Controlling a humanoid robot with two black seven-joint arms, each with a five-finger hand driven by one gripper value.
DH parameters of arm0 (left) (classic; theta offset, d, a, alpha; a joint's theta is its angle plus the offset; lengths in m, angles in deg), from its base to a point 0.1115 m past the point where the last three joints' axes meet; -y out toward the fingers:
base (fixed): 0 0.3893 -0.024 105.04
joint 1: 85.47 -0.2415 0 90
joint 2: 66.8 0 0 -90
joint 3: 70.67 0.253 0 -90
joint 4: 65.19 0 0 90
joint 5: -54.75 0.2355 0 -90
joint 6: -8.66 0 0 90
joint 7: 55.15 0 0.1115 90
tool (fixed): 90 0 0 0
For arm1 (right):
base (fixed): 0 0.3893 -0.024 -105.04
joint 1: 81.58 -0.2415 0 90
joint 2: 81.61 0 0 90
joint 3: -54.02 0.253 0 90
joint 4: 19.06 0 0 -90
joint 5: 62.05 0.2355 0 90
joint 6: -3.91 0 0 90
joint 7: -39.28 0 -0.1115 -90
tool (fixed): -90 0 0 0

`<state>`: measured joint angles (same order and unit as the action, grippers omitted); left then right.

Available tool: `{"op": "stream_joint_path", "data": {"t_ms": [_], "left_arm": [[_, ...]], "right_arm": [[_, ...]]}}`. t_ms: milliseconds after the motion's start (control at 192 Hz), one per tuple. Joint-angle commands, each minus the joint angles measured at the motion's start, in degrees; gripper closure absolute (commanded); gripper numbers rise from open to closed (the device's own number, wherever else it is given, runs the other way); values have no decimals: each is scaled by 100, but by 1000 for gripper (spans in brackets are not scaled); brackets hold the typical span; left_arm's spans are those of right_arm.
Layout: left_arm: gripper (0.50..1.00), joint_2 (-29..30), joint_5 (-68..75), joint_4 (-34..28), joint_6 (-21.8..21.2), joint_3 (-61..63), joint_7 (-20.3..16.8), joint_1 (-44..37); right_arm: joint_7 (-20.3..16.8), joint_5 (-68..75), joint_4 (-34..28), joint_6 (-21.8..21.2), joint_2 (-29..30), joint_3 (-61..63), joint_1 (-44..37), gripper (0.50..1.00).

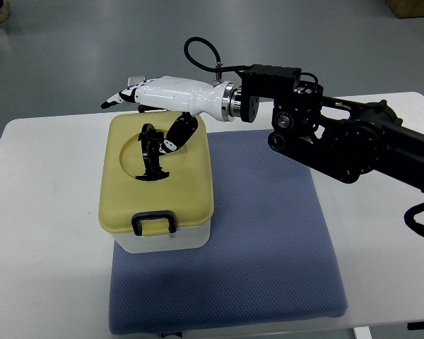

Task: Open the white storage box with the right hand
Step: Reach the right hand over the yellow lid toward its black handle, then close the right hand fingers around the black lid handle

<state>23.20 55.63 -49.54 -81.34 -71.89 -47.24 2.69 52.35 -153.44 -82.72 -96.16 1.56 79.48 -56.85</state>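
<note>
A white storage box (160, 240) with a yellow lid (155, 176) sits on a blue mat (261, 240) on the desk (42, 226); the right robot hand (155, 99) hovers over its far edge, fingers extended, holding nothing, and apparently must next reach the lid's black handle (152, 152).

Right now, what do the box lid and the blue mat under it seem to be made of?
The lid looks like smooth matte plastic: pale yellow, moulded with rounded edges and a round recess. The mat seems to be woven or foam-backed fabric, judging by its fine dotted texture and soft, slightly uneven border. Neither is certain.
</note>
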Motion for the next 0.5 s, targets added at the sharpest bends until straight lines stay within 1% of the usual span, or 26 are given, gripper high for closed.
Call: {"op": "stream_joint_path", "data": {"t_ms": [0, 125, 177, 209, 224, 235, 251, 256, 261, 266, 271, 277, 282, 287, 292, 297, 303, 308, 313, 318, 324, 329, 334, 344, 350, 496], "left_arm": [[500, 0, 0, 0, 0, 8, 0, 0], [500, 0, 0, 0, 0, -1, 0, 0], [500, 0, 0, 0, 0, -1, 0, 0], [500, 0, 0, 0, 0, -1, 0, 0], [500, 0, 0, 0, 0, -1, 0, 0], [500, 0, 0, 0, 0, -1, 0, 0], [500, 0, 0, 0, 0, -1, 0, 0], [500, 0, 0, 0, 0, -1, 0, 0], [500, 0, 0, 0, 0, -1, 0, 0], [500, 0, 0, 0, 0, -1, 0, 0], [500, 0, 0, -8, 0, -1, 0, 0], [500, 0, 0, -8, 0, -1, 0, 0], [500, 0, 0, -8, 0, -1, 0, 0], [500, 0, 0, -8, 0, -1, 0, 0], [500, 0, 0, -8, 0, -1, 0, 0], [500, 0, 0, -8, 0, -1, 0, 0], [500, 0, 0, -8, 0, -1, 0, 0], [500, 0, 0, -8, 0, -1, 0, 0], [500, 0, 0, -8, 0, -1, 0, 0], [500, 0, 0, -8, 0, -1, 0, 0], [500, 0, 0, -8, 0, -1, 0, 0], [500, 0, 0, -8, 0, -1, 0, 0], [500, 0, 0, -8, 0, -1, 0, 0], [500, 0, 0, -8, 0, -1, 0, 0], [500, 0, 0, -8, 0, -1, 0, 0], [500, 0, 0, -8, 0, -1, 0, 0]], "right_arm": [[-6, -10, 12, 40, 50, -6, 84, 572], [-6, -10, 21, 357, 147, -14, 198, 591], [-6, -19, 21, 410, 164, -23, 242, 621], [-6, -19, 21, 436, 164, -32, 268, 671], [-6, -19, 30, 453, 173, -32, 286, 713], [-6, -19, 30, 453, 173, -32, 286, 713], [3, -19, 21, 453, 173, -32, 303, 762], [3, -19, 21, 453, 173, -32, 304, 762], [-6, -19, 21, 453, 173, -23, 312, 787], [-6, -19, 21, 453, 173, -23, 312, 787], [3, -19, 21, 453, 173, -23, 321, 811], [3, -19, 21, 453, 173, -23, 321, 812], [3, -28, 21, 453, 173, -23, 321, 838], [3, -28, 21, 453, 173, -23, 321, 838], [3, -28, 21, 453, 173, -23, 321, 864], [3, -28, 21, 453, 173, -23, 321, 865], [3, -28, 30, 453, 173, -32, 321, 895], [3, -28, 30, 453, 173, -32, 321, 895], [3, -28, 21, 453, 173, -23, 321, 926], [3, -28, 21, 453, 173, -23, 321, 926], [3, -28, 21, 453, 173, -23, 321, 956], [3, -28, 21, 453, 173, -23, 321, 957], [3, -28, 30, 453, 173, -23, 321, 985], [3, -28, 30, 453, 173, -23, 321, 985], [3, -28, 30, 453, 173, -23, 321, 1000], [3, -28, 21, 462, 155, 21, 321, 1000]]}}
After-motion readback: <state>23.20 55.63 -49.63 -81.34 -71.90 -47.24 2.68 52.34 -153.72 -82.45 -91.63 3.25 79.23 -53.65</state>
